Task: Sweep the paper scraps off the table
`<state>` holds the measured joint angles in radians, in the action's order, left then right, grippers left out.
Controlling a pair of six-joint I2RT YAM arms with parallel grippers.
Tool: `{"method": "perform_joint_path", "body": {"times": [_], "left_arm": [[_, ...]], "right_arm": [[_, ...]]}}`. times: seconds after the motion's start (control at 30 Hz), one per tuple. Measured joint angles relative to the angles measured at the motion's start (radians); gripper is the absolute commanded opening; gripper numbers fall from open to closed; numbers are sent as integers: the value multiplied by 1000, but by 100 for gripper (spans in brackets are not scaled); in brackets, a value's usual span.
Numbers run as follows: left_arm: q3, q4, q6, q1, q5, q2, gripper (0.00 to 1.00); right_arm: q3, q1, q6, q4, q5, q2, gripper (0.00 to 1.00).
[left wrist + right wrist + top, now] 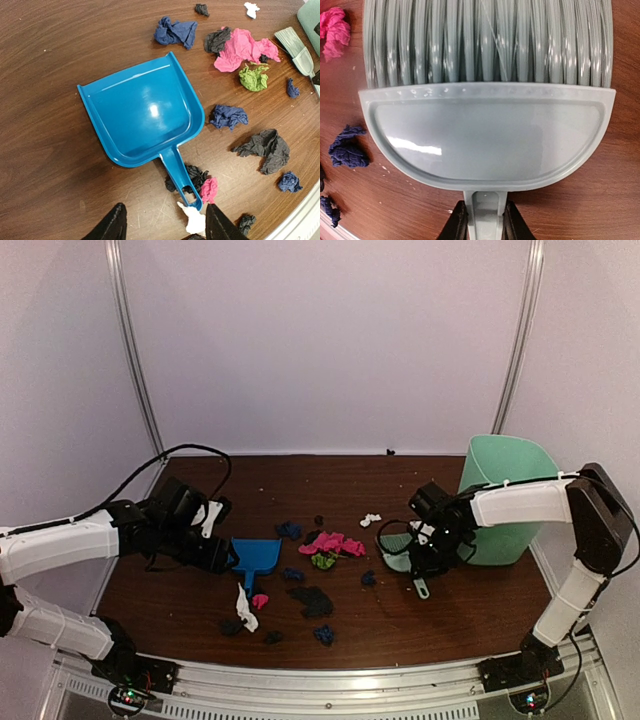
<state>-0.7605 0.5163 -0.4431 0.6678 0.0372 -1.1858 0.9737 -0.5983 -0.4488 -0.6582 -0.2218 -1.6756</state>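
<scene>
Paper scraps lie scattered mid-table: a pink cluster [335, 543] [242, 47], a green wad [322, 561] [253, 77], dark blue ones [289, 530] [227, 116] [347, 147] and a black one [313, 600] [265, 147]. The blue dustpan [257, 555] [142, 115] rests flat on the table [470, 600]. My left gripper [218, 552] [165, 217] is open, its fingers above the table by the left edge of the dustpan without touching it. My right gripper [428, 558] [485, 222] is shut on the handle of the mint-green brush [396, 540] [485, 135], whose bristles rest on the wood.
A mint-green bin [510, 495] stands at the right, just behind the right arm. A white scrap [192, 220] and a pink one [209, 190] lie against the dustpan handle. A silver rail [330, 675] runs along the near edge.
</scene>
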Motion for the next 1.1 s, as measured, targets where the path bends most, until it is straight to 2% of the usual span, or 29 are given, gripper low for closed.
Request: {"method": "perform_joint_path", "body": {"times": [0.63,1.1], "left_arm": [[0,0,-19,0,-65,51,72],[0,0,-50,0,-68,78,72]], "right_arm": [[119,-2,-129,-11,-91,56,0],[133,-2,-174,0,-97,97,0]]}}
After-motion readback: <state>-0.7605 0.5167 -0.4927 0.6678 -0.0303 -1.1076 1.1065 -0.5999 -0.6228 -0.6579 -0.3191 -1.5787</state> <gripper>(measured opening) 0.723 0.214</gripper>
